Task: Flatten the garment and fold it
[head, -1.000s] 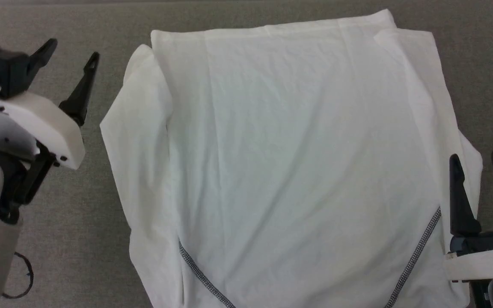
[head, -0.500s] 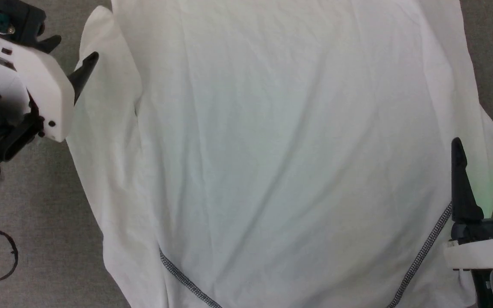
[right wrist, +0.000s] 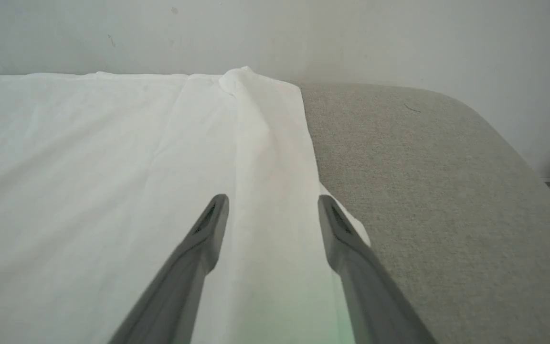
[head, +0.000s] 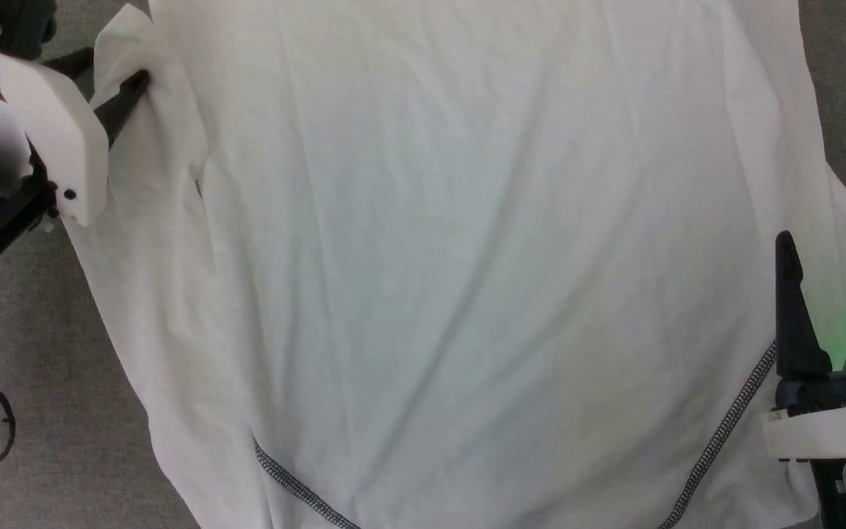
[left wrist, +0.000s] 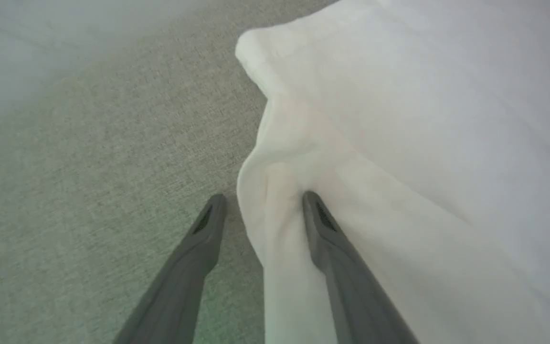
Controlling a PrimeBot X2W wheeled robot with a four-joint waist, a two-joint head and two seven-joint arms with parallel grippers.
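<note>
White thin long-sleeved top with dark grey seam stitching (head: 452,257) lies spread on grey woven surface (head: 48,441), filling centre of head frame. Left gripper (left wrist: 261,200), clear of cloth a second ago, now at upper left, jaws apart astride folded sleeve edge; inner finger seemingly pressing cloth. Right gripper (head: 822,234) unchanged at lower right, jaws apart over side edge. Likely left pinch next; folding not begun.

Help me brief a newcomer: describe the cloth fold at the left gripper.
A white top covers most of the grey surface. On its left edge, one fold bulges up between the left gripper's open fingers; the cloth around it lies flat.
</note>
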